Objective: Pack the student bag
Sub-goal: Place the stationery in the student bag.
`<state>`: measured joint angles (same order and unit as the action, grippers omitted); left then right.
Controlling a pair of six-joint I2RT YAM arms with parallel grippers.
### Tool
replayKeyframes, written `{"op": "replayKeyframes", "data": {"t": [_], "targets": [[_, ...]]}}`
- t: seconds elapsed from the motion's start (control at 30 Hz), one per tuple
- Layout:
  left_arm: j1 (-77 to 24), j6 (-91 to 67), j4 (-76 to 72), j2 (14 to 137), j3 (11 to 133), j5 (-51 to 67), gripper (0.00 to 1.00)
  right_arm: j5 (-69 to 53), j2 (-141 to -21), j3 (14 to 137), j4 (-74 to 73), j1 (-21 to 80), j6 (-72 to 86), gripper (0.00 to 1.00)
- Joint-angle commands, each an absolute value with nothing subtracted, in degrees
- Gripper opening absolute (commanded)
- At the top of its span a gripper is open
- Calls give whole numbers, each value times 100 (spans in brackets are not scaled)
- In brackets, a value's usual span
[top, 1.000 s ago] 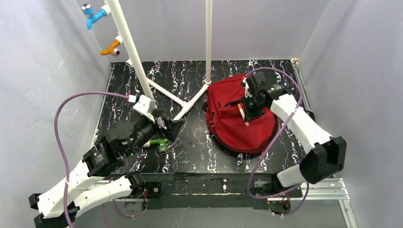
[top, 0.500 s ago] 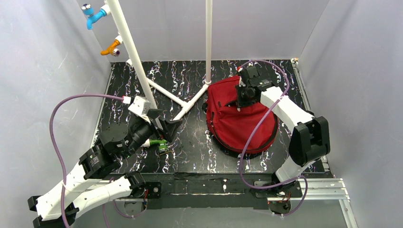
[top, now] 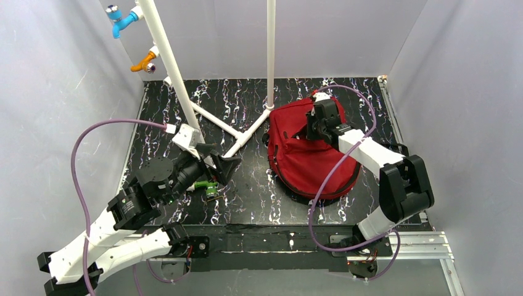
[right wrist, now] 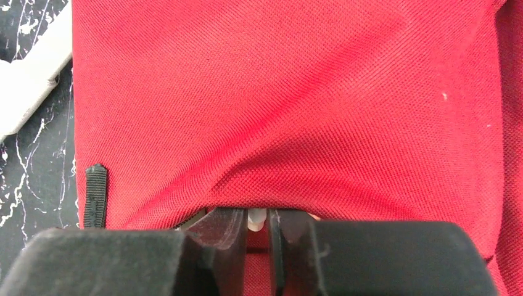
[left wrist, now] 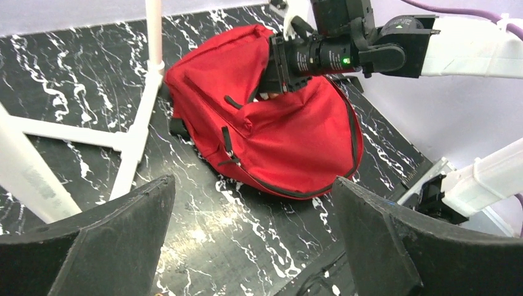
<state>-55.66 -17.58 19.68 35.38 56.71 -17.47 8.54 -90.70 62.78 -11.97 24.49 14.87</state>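
Observation:
The dark-red student bag lies flat at the right of the black marbled table; it also shows in the left wrist view and fills the right wrist view. My right gripper is at the bag's far end, its fingertips tucked under a fold of red fabric at the opening. It is shut on a white pen, of which only a small white end shows between the jaws. My left gripper is open and empty, low over the table's left half, beside a green-and-white tap.
A white pipe stand slants over the table's back left, with a vertical post and floor braces close to the bag's left side. Blue and orange fittings hang on it. Grey walls enclose the table.
My right gripper has carried the pen from above the bag's middle to its far end and pushed in under the fabric. The left arm has shifted only slightly.

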Motion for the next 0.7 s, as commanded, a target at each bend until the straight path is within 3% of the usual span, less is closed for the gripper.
{"op": "replayKeyframes", "data": {"t": [0.0, 0.07, 0.1, 0.27, 0.4, 0.47, 0.57, 0.67], "targets": [[-5552, -2096, 1826, 3694, 5515, -1506, 97, 1039, -8667, 5975, 120, 2435, 1425, 33], [-5554, -2235, 1750, 3801, 5466, -1429, 97, 1014, -8639, 6175, -440, 2435, 1450, 54], [-5552, -2295, 1729, 3876, 5455, -1392, 97, 946, -8586, 6288, -796, 2435, 1487, 59], [-5550, -2503, 1933, 4671, 5564, -1082, 98, 537, -7854, 6107, -2214, 2443, 1811, 67], [-5547, -2674, 1942, 5395, 5618, -697, 98, 103, -6686, 5377, -2425, 2443, 1823, 80], [-5547, -2703, 1802, 5694, 5593, -320, 98, -81, -6455, 5450, -2683, 2443, 1706, 81], [-5547, -2888, 1648, 6034, 5594, 77, 98, -445, -6762, 5993, -2914, 2443, 1584, 67], [-5546, -3150, 1434, 6120, 5443, 303, 98, -924, -7505, 6753, -2809, 2498, 1582, 62]]}}
